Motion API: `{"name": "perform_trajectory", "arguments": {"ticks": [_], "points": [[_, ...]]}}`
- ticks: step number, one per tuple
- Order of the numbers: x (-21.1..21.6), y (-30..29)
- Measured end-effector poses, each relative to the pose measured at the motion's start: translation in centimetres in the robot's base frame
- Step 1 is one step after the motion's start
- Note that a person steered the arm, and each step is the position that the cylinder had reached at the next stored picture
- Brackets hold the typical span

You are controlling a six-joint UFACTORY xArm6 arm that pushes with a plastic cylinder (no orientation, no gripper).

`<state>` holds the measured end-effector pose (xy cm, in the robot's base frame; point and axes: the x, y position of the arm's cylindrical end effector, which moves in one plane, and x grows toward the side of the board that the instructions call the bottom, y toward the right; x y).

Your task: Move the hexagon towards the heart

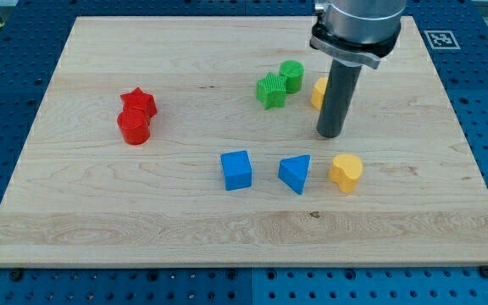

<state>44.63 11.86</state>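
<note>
Board: a flat wooden board (227,229) with pale grain lines, lying on a blue table (7,51) full of little holes.
My tip: the dark round rod ends at my tip (330,135), touching the board a little right of its centre. There is no pincer here, so nothing is apart or together.
Yellow hexagon: the yellow hexagon (318,91) is half hidden behind the rod, just to the left of it.
Yellow heart: the yellow heart (346,172) sits below my tip, near it, toward the board's right edge.
Green blocks: a ridged green star (271,91) touches a round green cylinder (291,75), left of the hexagon.
Blue blocks: a blue cube (236,169) and a blue triangle (296,174) sit in the middle, left of the heart.
Red blocks: a red star (139,103) touches a red cylinder (133,127) near the left edge.
</note>
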Motion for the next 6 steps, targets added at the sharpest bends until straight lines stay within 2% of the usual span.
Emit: {"name": "perform_trajectory", "arguments": {"ticks": [1,2,3,4,6], "points": [[-0.2,5.3],[-4.0,9.7],[-9.1,10.6],[-11.1,8.0],[-11.1,0.4]]}}
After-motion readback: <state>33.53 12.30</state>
